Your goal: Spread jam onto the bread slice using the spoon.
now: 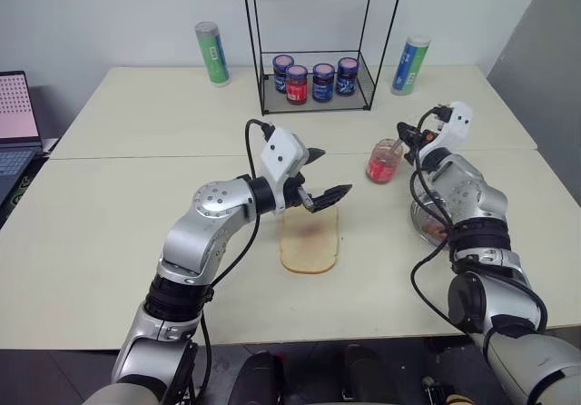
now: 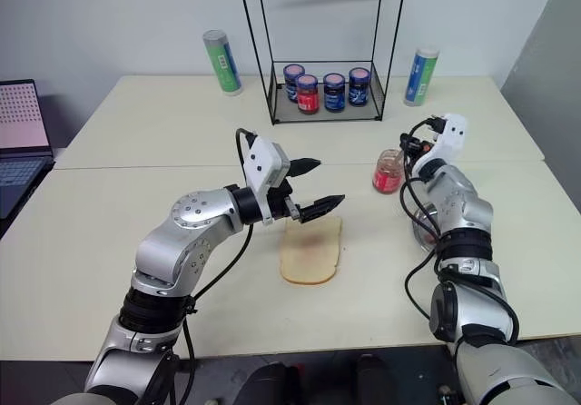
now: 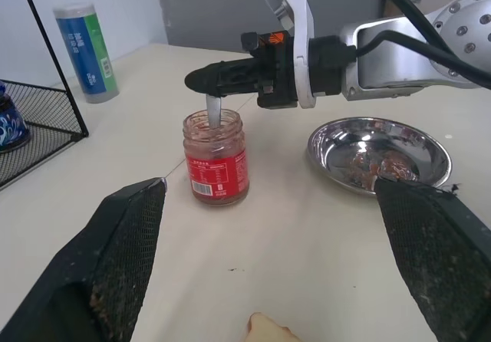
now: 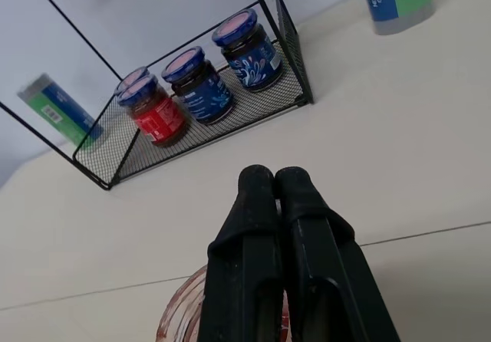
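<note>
The bread slice (image 1: pixel 310 242) lies flat at the table's middle with a faint reddish smear on it. My left gripper (image 1: pixel 334 172) hovers open over the slice's far end, nothing between its fingers. To the right stands a small clear glass jar of red jam (image 3: pixel 215 158). My right gripper (image 3: pixel 207 81) is level just above the jar's mouth, shut on the spoon (image 3: pixel 212 116), whose lower end reaches down into the jar. In the right wrist view the two black fingers (image 4: pixel 261 204) press together over the jar's rim (image 4: pixel 180 319).
A round steel dish (image 3: pixel 380 154) with reddish smears sits right of the jar, under my right forearm. At the back stands a black wire rack (image 1: pixel 313 105) holding several dark-lidded jars, flanked by two tall canisters (image 1: pixel 212 53) (image 1: pixel 409 64). A laptop (image 1: pixel 14 123) is at the far left.
</note>
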{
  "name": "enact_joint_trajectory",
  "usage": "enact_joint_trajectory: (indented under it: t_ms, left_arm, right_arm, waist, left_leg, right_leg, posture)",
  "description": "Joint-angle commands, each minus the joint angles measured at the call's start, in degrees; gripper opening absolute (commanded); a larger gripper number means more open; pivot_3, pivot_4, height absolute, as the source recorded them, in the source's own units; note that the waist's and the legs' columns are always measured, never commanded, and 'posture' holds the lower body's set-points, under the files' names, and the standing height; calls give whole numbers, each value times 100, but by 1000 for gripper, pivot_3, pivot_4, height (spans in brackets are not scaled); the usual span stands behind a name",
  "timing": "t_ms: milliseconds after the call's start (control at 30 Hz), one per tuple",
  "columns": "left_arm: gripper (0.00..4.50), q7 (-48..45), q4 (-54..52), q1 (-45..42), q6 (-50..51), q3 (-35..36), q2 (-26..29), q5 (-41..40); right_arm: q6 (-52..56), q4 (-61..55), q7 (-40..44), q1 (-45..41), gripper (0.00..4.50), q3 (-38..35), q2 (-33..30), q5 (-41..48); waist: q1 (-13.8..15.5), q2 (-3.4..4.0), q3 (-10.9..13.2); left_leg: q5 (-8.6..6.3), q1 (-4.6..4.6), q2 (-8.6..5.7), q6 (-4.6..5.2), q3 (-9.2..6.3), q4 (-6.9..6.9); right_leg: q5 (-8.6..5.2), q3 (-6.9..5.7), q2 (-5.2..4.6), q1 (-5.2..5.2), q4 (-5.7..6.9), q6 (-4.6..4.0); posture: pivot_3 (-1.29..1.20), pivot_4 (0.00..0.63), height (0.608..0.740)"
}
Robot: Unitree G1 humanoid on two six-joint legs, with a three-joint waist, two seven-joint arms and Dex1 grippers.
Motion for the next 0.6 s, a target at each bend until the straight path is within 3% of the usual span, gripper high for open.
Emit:
enact_joint_trajectory:
  t_ms: [33,600]
  left_arm:
    - [4500,-81,-106,-119,-165,62,94,-24]
    - [4500,-442,252,-373,-408,4,217,35]
  right_arm:
    - [273,-397,-89,-177,33,-211,-13,370]
    - [841,-1198,-834,-48,33,-932,-98,1183]
  waist:
    - [0,0,0]
    - [11,0,0]
  left_leg:
    - [0,0,0,0,0,0]
    - [0,-6,-4,1,1,0]
  right_leg:
    - [0,0,0,-1,0,0]
    - [0,-1,1,-2,-2,0]
  posture:
    - [0,150,740]
    - [0,150,740]
